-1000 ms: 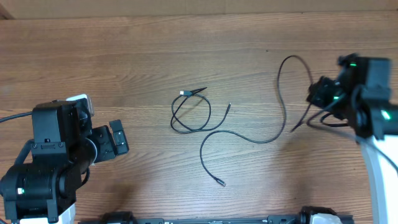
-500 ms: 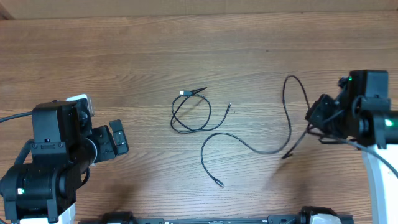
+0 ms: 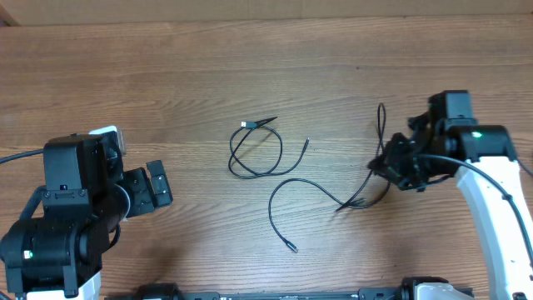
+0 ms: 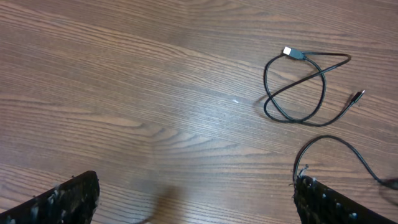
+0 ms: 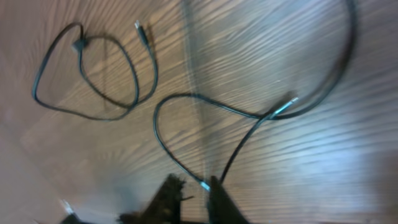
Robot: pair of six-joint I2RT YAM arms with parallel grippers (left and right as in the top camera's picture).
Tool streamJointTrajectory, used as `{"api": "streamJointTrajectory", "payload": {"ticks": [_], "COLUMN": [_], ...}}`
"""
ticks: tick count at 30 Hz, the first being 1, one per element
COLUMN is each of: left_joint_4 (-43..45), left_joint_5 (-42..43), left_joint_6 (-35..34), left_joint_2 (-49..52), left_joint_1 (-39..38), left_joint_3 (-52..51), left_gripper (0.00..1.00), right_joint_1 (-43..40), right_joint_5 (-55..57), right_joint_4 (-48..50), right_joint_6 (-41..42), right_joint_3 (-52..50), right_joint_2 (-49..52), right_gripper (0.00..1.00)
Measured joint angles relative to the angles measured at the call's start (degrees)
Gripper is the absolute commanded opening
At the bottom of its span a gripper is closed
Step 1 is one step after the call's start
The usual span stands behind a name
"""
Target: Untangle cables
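Two thin black cables lie on the wooden table. A short looped cable (image 3: 254,157) sits at centre, also in the left wrist view (image 4: 297,55) and the right wrist view (image 5: 79,43). A long cable (image 3: 293,180) curves from a plug near the front to my right gripper (image 3: 381,167), then rises behind it. In the right wrist view the long cable (image 5: 273,113) crosses itself and runs down to my right gripper (image 5: 196,193), whose jaws stand slightly apart, the cable against one fingertip. My left gripper (image 4: 196,202) is wide open and holds nothing, well left of both cables (image 3: 154,187).
The left arm's base (image 3: 58,225) fills the front left corner. The right arm (image 3: 491,192) reaches in from the front right. The table's far edge (image 3: 266,18) runs along the top.
My right gripper has moved left and forward, dragging the long cable's far loop with it, so that loop now bunches beside the gripper. Its jaws have parted a little. The left arm has not moved.
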Motion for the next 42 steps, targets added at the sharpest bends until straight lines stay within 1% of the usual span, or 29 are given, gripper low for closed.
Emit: {"api": "streamJointTrajectory", "payload": {"ticks": [4, 10, 12, 14, 16, 18, 20, 23, 26, 30, 36, 39, 42], "left_joint_4": [0.0, 0.0, 0.0, 0.0, 0.0, 0.0, 0.0, 0.0, 0.0, 0.0, 0.0, 0.0, 0.0], "left_joint_5": [0.0, 0.0, 0.0, 0.0, 0.0, 0.0, 0.0, 0.0, 0.0, 0.0, 0.0, 0.0, 0.0], "left_joint_6": [0.0, 0.0, 0.0, 0.0, 0.0, 0.0, 0.0, 0.0, 0.0, 0.0, 0.0, 0.0, 0.0], "left_joint_2": [0.1, 0.1, 0.1, 0.1, 0.1, 0.1, 0.1, 0.1, 0.1, 0.1, 0.1, 0.1, 0.1], "left_joint_1": [0.0, 0.0, 0.0, 0.0, 0.0, 0.0, 0.0, 0.0, 0.0, 0.0, 0.0, 0.0, 0.0], "left_joint_3": [0.0, 0.0, 0.0, 0.0, 0.0, 0.0, 0.0, 0.0, 0.0, 0.0, 0.0, 0.0, 0.0], "left_gripper": [1.0, 1.0, 1.0, 1.0, 1.0, 1.0, 1.0, 1.0, 0.99, 1.0, 1.0, 0.99, 1.0], "right_joint_1": [4.9, 10.3, 11.1, 11.7, 11.7, 11.7, 11.7, 11.7, 11.7, 11.7, 11.7, 11.7, 11.7], "right_joint_5": [-0.5, -0.5, 0.3, 1.2, 2.0, 2.9, 5.1, 10.9, 17.3, 23.8, 28.2, 29.0, 29.3], "right_joint_4": [3.3, 6.7, 6.6, 6.5, 6.6, 6.6, 6.4, 4.7, 2.9, 2.7, 2.4, 2.6, 4.9], "right_joint_6": [0.3, 1.3, 1.6, 1.7, 1.4, 1.7, 3.0, 7.3, 13.4, 21.0, 31.1, 37.9, 45.4], "right_joint_3": [-2.5, -5.1, -5.5, -5.7, -5.7, -5.7, -5.7, -5.7, -5.7, -5.7, -6.7, -10.4, -16.0], "right_joint_2": [0.0, 0.0, 0.0, 0.0, 0.0, 0.0, 0.0, 0.0, 0.0, 0.0, 0.0, 0.0, 0.0], "right_gripper": [0.2, 0.34, 0.42, 0.53, 0.59, 0.62, 0.67, 0.84, 0.99, 1.0, 1.0, 1.0, 1.0]}}
